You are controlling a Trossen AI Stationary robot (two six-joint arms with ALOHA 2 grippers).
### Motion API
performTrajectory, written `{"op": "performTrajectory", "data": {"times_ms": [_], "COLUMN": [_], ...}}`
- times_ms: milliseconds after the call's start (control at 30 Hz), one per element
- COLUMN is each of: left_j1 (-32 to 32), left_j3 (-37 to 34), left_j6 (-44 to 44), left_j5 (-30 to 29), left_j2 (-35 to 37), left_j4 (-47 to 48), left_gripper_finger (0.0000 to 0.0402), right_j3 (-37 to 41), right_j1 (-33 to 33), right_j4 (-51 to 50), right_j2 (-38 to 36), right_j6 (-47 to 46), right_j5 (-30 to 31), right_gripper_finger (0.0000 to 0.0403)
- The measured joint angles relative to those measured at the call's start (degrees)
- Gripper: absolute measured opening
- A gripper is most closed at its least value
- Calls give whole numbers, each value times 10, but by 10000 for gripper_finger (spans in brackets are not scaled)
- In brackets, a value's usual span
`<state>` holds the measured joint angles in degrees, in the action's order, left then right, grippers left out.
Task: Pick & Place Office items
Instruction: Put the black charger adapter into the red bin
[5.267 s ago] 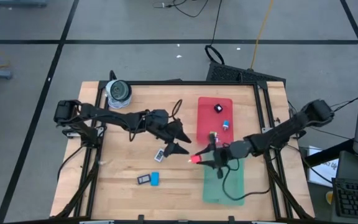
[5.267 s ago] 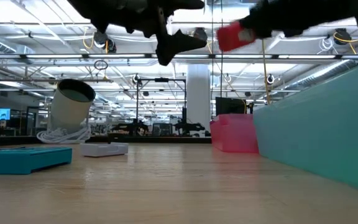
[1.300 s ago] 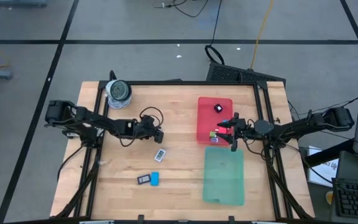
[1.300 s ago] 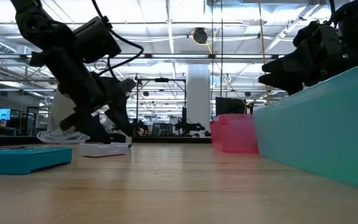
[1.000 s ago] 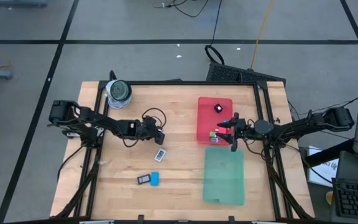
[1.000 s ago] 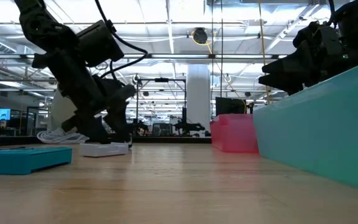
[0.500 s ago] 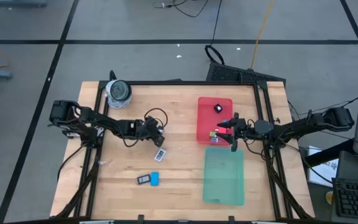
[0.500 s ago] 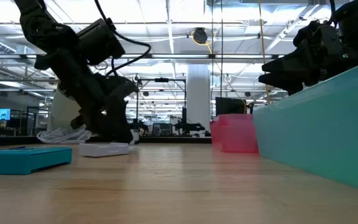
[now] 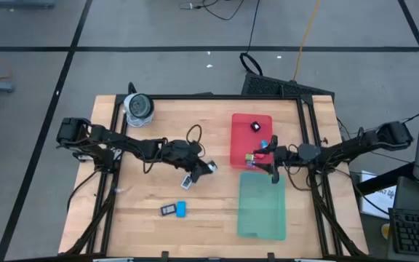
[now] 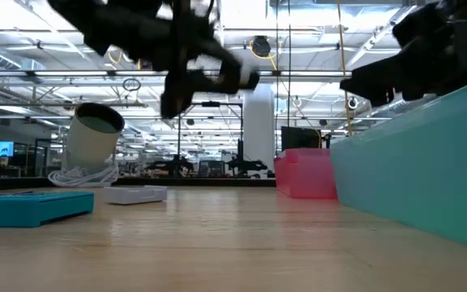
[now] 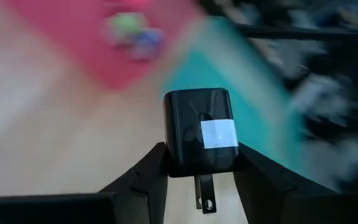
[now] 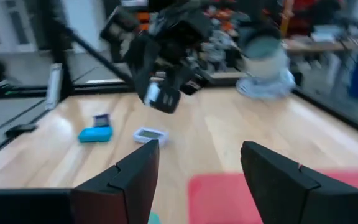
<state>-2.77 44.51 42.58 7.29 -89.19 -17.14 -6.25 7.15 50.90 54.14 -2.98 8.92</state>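
Left wrist view: the left end effector [image 11: 201, 168] has its two dark fingers closed partway against the sides of a black block-shaped plug adapter [image 11: 199, 140] with a white label on its face and a metal prong pointing down between the fingers. From the high view that left end effector [image 9: 208, 168] is lifted above the wooden table [image 9: 158, 138], just to the left of the red tray [image 9: 240, 156], with the adapter [image 9: 211, 168] at its tip. In the low view the adapter [image 10: 242, 79] hangs clear of the table.

The right end effector [image 9: 268, 161] sits at the red tray's right edge, near the corner where the green tray [image 9: 262, 207] begins; in the right wrist view its fingers [image 12: 129, 177] stand well apart with nothing between them.

Inside the red tray lie a dark block [image 9: 254, 126], a blue piece [image 9: 263, 144] and a small green and pink cluster [image 9: 251, 158]. Left of the red tray, on the bare table, rest a white labelled tag [image 9: 186, 182], a blue bar [image 9: 181, 209] and a dark piece [image 9: 168, 209] touching it. A grey roll [image 9: 138, 107] stands at the far left corner.
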Motion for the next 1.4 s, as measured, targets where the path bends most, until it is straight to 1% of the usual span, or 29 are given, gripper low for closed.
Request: {"op": "performTrajectory", "data": {"times_ms": [67, 133, 233, 300, 367, 500, 567, 633, 667, 700, 733, 833, 933, 1033, 1233, 1400], "left_j1": [-11, -20, -31, -33, -34, -33, -33, -33, -33, -33, -34, -34, -34, -33, -34, -34], "left_j3": [25, 47, 71, 83, 85, 87, 87, 87, 86, 87, 88, 87, 87, 87, 87, 87], "left_j6": [-6, -11, -23, -27, -23, 7, 21, 31, 34, 38, 40, 40, 39, 40, 52, 77], "left_j5": [35, 52, 52, 50, 52, 60, 70, 92, 99, 106, 110, 116, 117, 126, 127, 129], "left_j2": [0, -4, -8, -14, -17, -35, -52, -62, -71, -78, -81, -81, -78, -76, -76, -76], "left_j4": [-3, -2, 1, -3, 6, 7, -17, -23, -42, -65, -70, -74, -72, -88, -100, -102], "left_gripper_finger": [150, 150, 150, 150, 150, 150, 150, 150, 150, 150, 150, 150, 150, 150, 150, 150], "right_j3": [-10, -23, -51, -72, -102, -163, -191, -216, -227, -234, -242, -259, -265, -265, -265, -265], "right_j1": [25, 53, 92, 112, 123, 140, 147, 151, 151, 151, 152, 151, 151, 151, 151, 150], "right_j4": [-1, -2, 0, 8, 19, 20, 20, 22, 22, 20, 19, 26, 51, 81, 79, 79], "right_j2": [8, 26, 66, 97, 132, 197, 225, 256, 271, 283, 296, 325, 344, 348, 348, 348], "right_j6": [44, 96, 170, 197, 219, 264, 298, 325, 334, 339, 341, 342, 342, 343, 358, 360], "right_j5": [0, 12, 45, 64, 76, 78, 91, 91, 91, 89, 87, 65, 60, 61, 61, 62], "right_gripper_finger": [213, 213, 219, 230, 245, 271, 275, 275, 273, 271, 269, 263, 259, 256, 246, 227]}}
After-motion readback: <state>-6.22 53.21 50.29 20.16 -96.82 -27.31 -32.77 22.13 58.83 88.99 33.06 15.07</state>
